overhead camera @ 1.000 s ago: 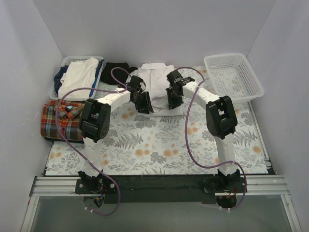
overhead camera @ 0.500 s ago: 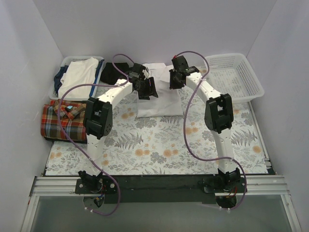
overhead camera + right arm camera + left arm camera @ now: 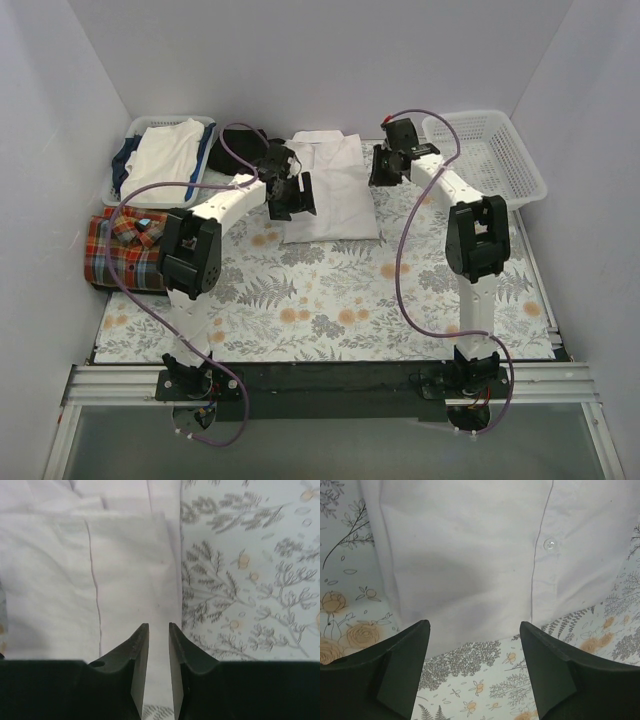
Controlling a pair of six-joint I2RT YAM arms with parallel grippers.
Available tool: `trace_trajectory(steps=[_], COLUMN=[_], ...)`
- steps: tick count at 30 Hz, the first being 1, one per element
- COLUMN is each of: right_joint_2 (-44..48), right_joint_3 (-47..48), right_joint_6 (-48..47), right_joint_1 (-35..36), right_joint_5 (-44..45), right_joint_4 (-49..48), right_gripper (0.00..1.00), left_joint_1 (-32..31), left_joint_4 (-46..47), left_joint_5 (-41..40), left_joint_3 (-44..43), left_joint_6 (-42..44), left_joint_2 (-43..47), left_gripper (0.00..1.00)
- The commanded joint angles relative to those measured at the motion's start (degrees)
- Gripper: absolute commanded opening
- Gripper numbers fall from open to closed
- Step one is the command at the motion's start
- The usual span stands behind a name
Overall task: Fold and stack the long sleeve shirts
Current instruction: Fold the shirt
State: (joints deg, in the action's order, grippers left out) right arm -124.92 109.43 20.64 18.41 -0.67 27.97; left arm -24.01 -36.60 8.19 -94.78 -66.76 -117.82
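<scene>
**Top external view.** The white shirt (image 3: 330,190) lies folded into a rectangle, collar on the far side, on the floral mat (image 3: 330,300) at the far centre. The plaid shirt (image 3: 125,248) lies well apart from it at the left edge of the mat, just near of the left basket (image 3: 135,125), which holds other clothes. A black garment (image 3: 240,140) lies between that basket and the white shirt. The right basket (image 3: 485,155) is at the far right. The left gripper (image 3: 290,195) is at the shirt's left edge and the right gripper (image 3: 388,165) just beside its far right corner.

**Left wrist view.** The left gripper (image 3: 474,627) is spread wide and holds nothing. The white shirt (image 3: 470,555) lies flat below it, with its near hem and one button (image 3: 550,544) showing.

**Right wrist view.** The right gripper (image 3: 158,627) has its fingers nearly together with a narrow gap. No cloth is seen in the gap. The white shirt (image 3: 75,570) shows a folded layer edge beneath it.

**Hazards.** The fold appears complete and stacking remains.
- The fabric is thin. A low finger pass across either edge may catch a layer and drag the fold open.
- A lift from one edge only may let the rectangle sag and unfold.
- The plaid shirt looks loosely folded. A stack placed on it may sit tilted and slide.
</scene>
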Motion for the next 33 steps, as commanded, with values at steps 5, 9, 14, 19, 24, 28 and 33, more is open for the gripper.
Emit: trace_trajectory(steps=[5,9,14,19,24,28,33], right_joint_2=[4.25,2.06,1.61,8.28,10.23,6.54,8.63], right_joint_3=[-13.79,-15.82,-19.94,-33.03,-35.87,-23.07,-11.27], right_joint_6=[-7.2,-5.53,-4.74,-4.91,-4.39,-7.36,-7.2], right_joint_1=[5.04,5.49,6.37,11.1,23.49,30.97,30.63], right_joint_5=[-4.7,-4.35,-2.15,-3.37,-9.15,-8.14,-2.17], right_joint_4=[0.86,0.86,4.29,3.33,3.5,9.09,11.32], right_gripper=[0.29,0.29,0.26,0.23,0.23,0.23,0.26], left_joint_1=[1.16,1.42,2.47,4.75,7.22,8.89,9.59], left_joint_4=[3.63,6.1,4.87,4.08,3.64,0.58,0.12], left_joint_5=[-1.68,-1.07,-1.68,-1.16,-3.26,-7.21,-8.46], left_joint_3=[8.11,13.04,15.32,20.77,27.36,31.32,35.54], left_joint_6=[-1.61,-2.84,-4.34,-7.32,-9.61,-10.93,-11.64], left_joint_2=[10.15,11.82,14.54,18.58,26.65,32.89,36.96], left_gripper=[0.73,0.73,0.74,0.76,0.77,0.8,0.83])
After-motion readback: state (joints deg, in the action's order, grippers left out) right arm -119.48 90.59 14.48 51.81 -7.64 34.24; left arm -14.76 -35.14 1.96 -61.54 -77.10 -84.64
